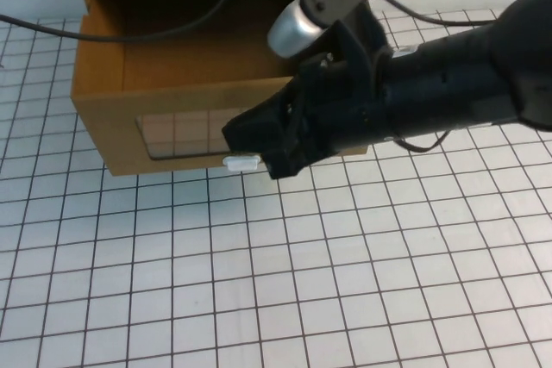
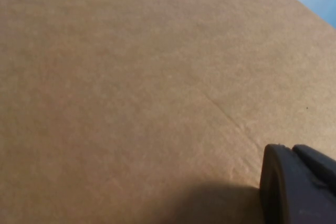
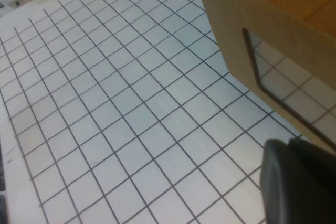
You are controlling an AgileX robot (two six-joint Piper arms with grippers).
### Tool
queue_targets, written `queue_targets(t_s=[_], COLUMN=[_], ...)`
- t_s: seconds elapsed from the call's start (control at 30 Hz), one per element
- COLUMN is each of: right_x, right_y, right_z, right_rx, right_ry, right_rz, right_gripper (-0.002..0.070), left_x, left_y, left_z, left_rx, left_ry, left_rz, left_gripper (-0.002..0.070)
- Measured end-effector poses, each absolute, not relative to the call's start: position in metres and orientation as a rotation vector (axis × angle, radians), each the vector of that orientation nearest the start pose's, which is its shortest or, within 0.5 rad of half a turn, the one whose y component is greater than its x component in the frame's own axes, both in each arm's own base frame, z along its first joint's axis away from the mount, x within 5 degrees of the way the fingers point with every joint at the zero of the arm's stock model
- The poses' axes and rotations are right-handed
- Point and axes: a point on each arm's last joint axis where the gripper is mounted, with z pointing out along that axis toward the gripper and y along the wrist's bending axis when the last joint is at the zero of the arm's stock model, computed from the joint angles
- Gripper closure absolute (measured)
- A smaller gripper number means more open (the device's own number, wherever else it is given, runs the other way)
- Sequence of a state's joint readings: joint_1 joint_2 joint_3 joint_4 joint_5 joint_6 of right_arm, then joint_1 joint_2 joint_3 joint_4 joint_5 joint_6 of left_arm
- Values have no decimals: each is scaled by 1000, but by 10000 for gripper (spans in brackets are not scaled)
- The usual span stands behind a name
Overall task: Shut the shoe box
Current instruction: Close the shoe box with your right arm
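The shoe box point(image 1: 108, 118) is brown cardboard and stands at the far side of the table. Its drawer is slid out toward me, so the inside point(image 1: 198, 58) is open to view. The drawer front has a clear window point(image 1: 177, 135) with a small white pull tab point(image 1: 241, 161) below it. My right gripper point(image 1: 259, 148) reaches in from the right and sits against the drawer front, right next to the tab. The right wrist view shows the window point(image 3: 283, 82) close by. My left gripper point(image 2: 299, 187) is pressed close to a plain cardboard face point(image 2: 131, 87) of the box.
The table point(image 1: 259, 282) is a white surface with a black grid. A black cable point(image 1: 155, 34) hangs across the top of the box. The right arm point(image 1: 466, 84) covers the right part of the drawer front.
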State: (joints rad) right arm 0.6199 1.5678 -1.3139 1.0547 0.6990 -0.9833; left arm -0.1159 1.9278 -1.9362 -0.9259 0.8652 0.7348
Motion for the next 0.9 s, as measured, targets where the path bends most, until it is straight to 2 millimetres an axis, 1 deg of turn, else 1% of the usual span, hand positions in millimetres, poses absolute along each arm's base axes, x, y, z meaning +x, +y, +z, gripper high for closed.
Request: queue_targets(t_s=[0.13,0.23,0.4,0.47,0.57,0.8,0.9], right_x=[270,274,290,298,309,334,344], right_y=[266,280,293,297,301,305,309], right_z=[336,327,305,300,298,304,301], right_rx=[-1074,-1091,-1072,-1048,-1014,-967,-973], right_ry=[1915,1932,1963,1966,1957,1908,1883], right_rz=[992,1025,1004,981,957,922,889], right_gripper=[690,689,689,689,689,689,689], left_x=[436,436,436,436,436,435,434], left_y=[-106,-106,-106,-106,-107,-107,-107], left_z=[384,384,384,384,384,384,384], left_rx=[538,538,538,538,539,547,552], left_ry=[1981,1981,1981,1981,1982,1986,1989], left_rz=[-735,-735,-735,-735,-736,-742,-745], left_gripper=[679,679,679,679,679,679,679])
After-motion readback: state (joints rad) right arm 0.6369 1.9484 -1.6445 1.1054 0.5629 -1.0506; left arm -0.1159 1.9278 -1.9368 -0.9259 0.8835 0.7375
